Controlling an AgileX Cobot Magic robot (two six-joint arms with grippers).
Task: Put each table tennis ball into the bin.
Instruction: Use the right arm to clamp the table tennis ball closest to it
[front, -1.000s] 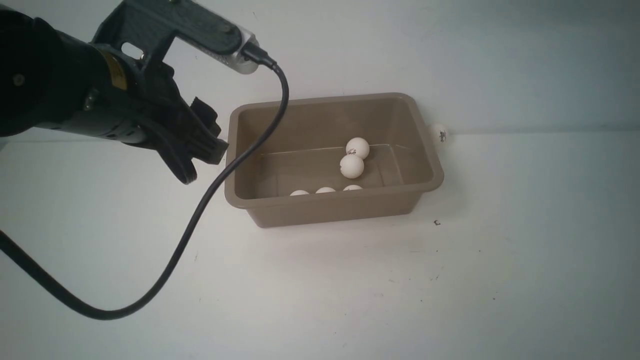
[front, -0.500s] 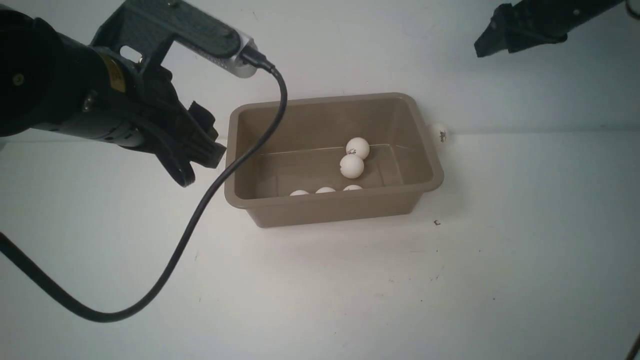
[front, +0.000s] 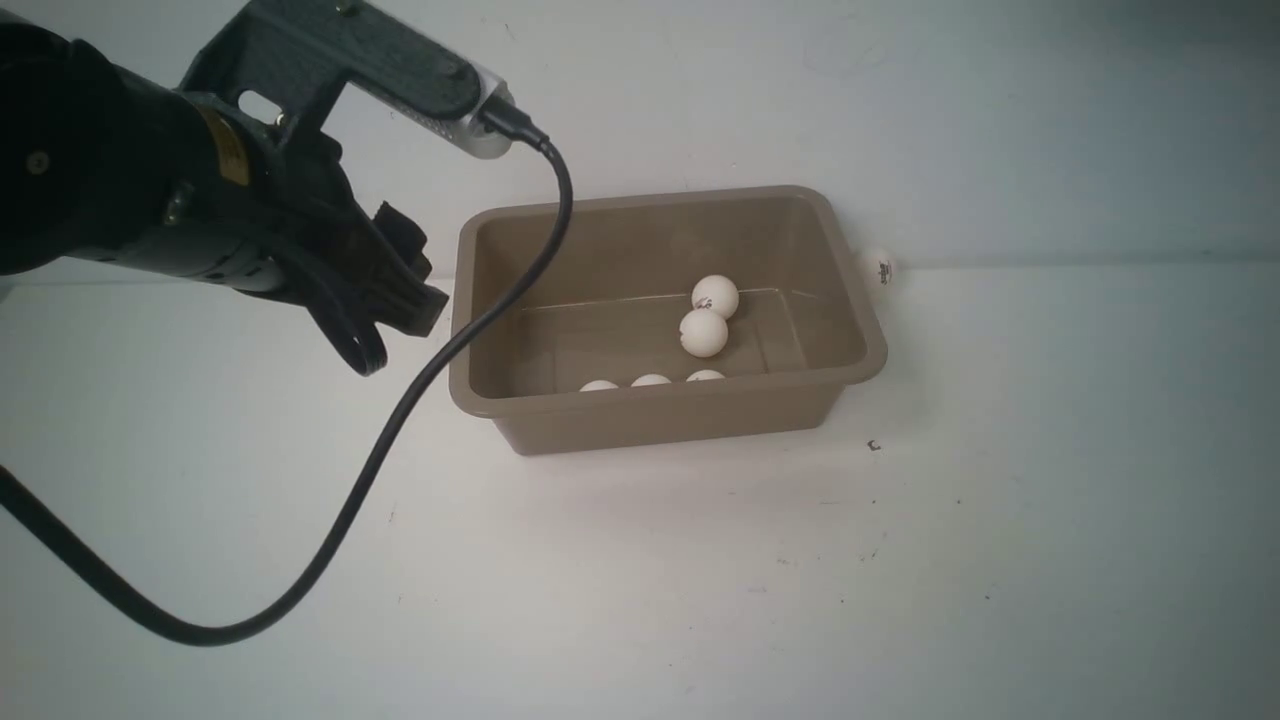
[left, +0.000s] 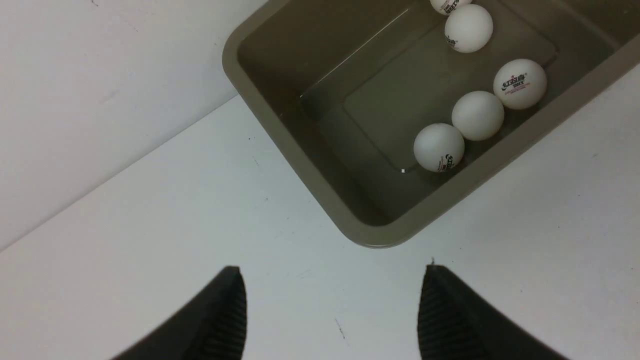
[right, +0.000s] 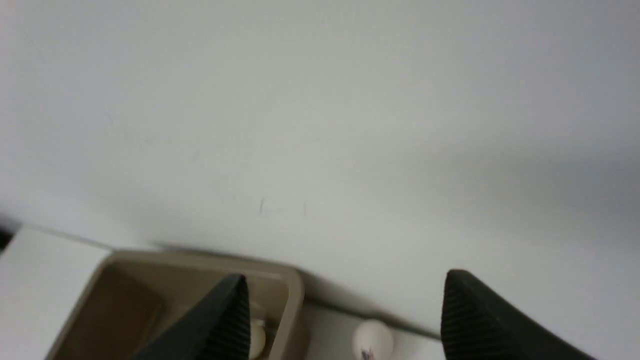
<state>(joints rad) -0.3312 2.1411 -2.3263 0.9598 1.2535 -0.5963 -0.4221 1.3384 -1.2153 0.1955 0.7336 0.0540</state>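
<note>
The right tool (right: 345, 277), wide and empty, is facing the last ball (right: 372, 341), lying just ahead outside the bin (right: 175, 262). The left tool (left: 331, 269), likewise wide, is hovering farther off.

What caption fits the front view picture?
Five balls sit in the brown bin; one ball waits outside against the wall.

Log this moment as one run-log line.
bin: five balls inside | one ball outside, at far right corner | left pincer: open, empty | right pincer: open, empty
</note>
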